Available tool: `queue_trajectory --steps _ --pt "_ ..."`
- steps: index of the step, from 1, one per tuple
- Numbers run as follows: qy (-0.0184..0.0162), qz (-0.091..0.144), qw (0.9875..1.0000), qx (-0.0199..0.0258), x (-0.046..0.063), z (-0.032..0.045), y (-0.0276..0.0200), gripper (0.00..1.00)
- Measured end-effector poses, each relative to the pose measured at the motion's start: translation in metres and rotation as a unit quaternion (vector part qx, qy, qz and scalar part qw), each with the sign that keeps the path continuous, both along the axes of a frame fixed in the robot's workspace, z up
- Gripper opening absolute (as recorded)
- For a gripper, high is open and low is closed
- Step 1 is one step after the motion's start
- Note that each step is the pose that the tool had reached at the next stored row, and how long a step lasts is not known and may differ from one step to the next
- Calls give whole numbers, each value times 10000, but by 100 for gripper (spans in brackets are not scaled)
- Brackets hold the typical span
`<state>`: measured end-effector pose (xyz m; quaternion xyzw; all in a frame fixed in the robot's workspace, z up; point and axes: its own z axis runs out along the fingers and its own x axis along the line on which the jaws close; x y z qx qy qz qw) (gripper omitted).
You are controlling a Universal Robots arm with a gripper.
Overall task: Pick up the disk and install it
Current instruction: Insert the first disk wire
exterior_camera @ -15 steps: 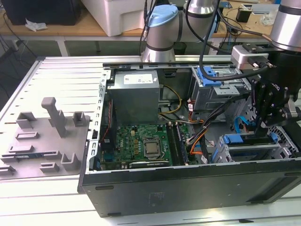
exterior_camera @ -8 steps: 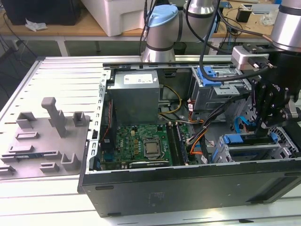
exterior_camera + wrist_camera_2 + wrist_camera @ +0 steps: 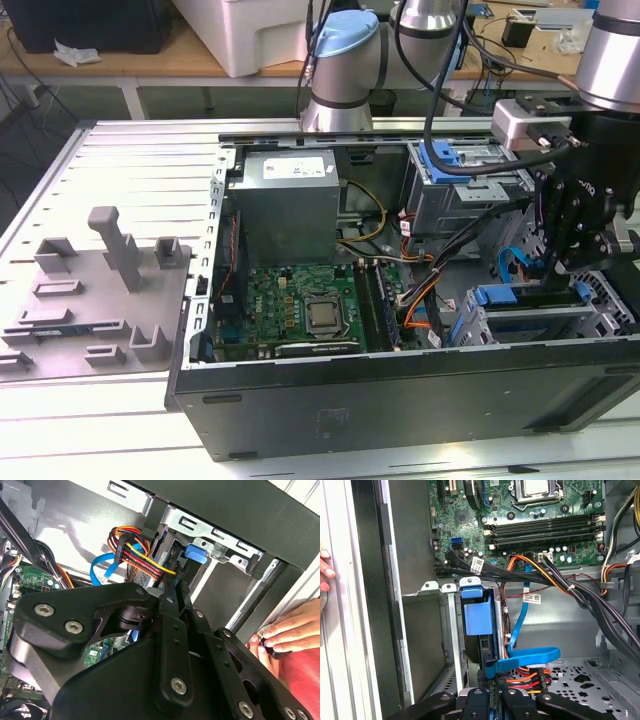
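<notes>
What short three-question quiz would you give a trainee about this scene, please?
1. True or false: the gripper hangs above the grey fixture at the exterior view's left.
2. The disk at the drive cage has a carrier of which colour? A red, B blue, C green.
3. In the second wrist view, what part of a person shows beside the computer case?
Key: 1 false, it is down at the case's drive corner; 2 B; 3 a hand.
</notes>
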<state>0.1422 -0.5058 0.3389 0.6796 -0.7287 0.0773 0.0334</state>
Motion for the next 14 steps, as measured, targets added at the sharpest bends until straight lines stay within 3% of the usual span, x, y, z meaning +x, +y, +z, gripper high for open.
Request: queue_trajectory --steps 14 --pt "0 -1 10000 9 0 -19 0 17"
